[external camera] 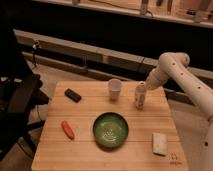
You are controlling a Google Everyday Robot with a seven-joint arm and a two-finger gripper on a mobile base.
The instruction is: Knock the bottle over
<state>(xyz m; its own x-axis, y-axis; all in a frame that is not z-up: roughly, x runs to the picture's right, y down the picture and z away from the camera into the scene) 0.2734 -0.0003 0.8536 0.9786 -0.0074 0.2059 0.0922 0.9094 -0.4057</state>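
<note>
The white arm (176,75) reaches in from the right, its rounded elbow raised above the far right corner of the table and the forearm sloping down and left. The gripper (148,86) sits at the end of that slope, right up against the top of the bottle (140,95); I cannot tell how the claw is set. The bottle stands upright just below and left of the claw, slim, whitish and translucent, with a narrow neck. Left of the claw is a white tapered cup (115,89). Farther left lies a flat dark block (73,95). Nearer me and left of the claw rests a round green bowl (110,129), and a small orange-red carrot-like piece (67,129) to the left of it. Below the claw lies a pale rectangular block (160,143). The wooden table (90,112) shows plank seams.
</note>
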